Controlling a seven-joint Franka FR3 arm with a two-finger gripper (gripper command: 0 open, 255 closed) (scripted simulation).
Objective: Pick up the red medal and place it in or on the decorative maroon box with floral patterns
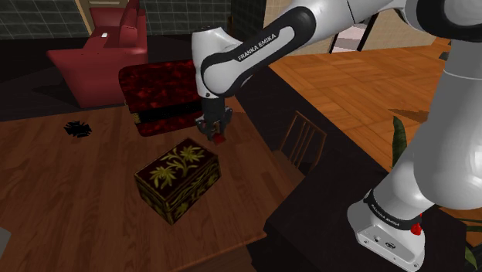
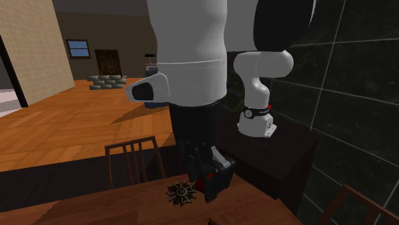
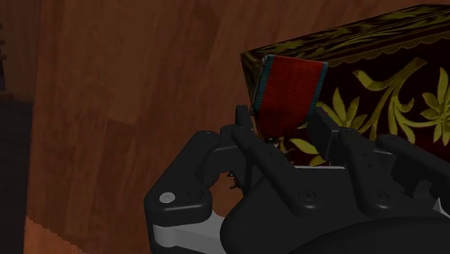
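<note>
Inside the pincer [image 3: 281, 119] hangs the red medal [image 3: 290, 86], firmly clasped.

The medal [image 3: 288, 90] has a red ribbon edged in teal, and its star [image 2: 181, 192] is dark with pale gold points. The decorative box [image 1: 178, 179] is dark maroon, nearly black, patterned with yellow-gold leaves and flowers and a scalloped gold border. The chest [image 1: 164, 91] is mottled red and black. The table [image 1: 62, 209] shows reddish-brown wood grain. The gripper [image 1: 214, 135] is black, the arm [image 1: 456, 116] white with dark joints.
</note>
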